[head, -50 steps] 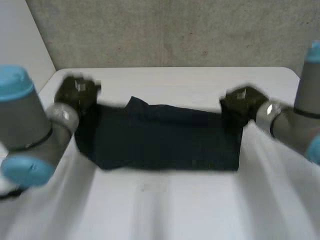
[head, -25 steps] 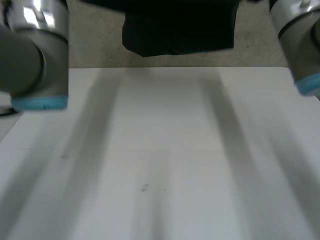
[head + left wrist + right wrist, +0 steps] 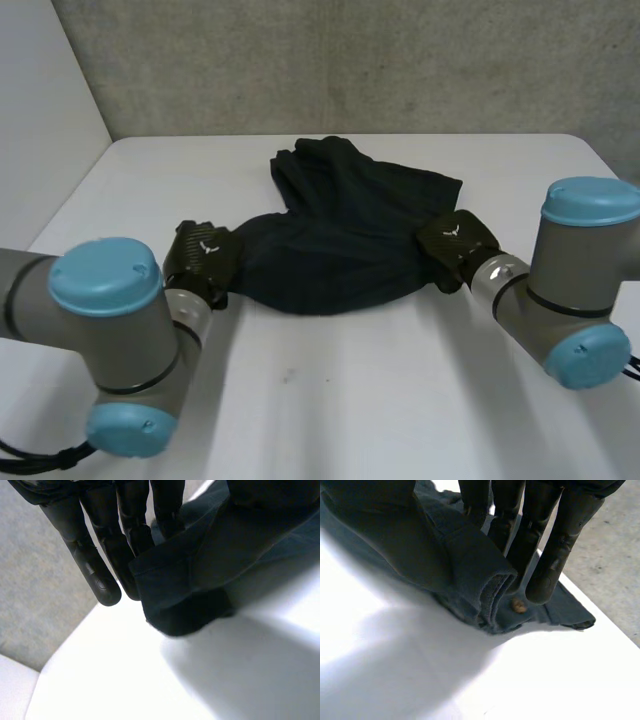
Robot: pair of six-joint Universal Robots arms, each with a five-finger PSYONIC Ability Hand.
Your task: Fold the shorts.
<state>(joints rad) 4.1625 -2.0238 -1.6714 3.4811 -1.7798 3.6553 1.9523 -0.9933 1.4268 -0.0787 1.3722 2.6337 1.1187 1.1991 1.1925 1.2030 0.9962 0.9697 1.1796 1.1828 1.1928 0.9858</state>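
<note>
Your left hand (image 3: 203, 258) pinches the near-left corner of the shorts (image 3: 340, 235), its fingers straight, and the cloth there hangs just off the table (image 3: 350, 400). Your right hand (image 3: 455, 243) pinches the near-right edge the same way. Beyond them the shorts lie mid-table, rumpled and bunched at the far side. By my reading no neat fold is made yet; flattening and folding remain.

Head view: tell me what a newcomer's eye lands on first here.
The dark shorts sprawl rumpled across the middle of the white table, bunched at the far side. A black hand pinches each near end: the left hand at the shorts' left end, the right hand at their right end. In the wrist views each pinched edge is raised slightly off the table.
</note>
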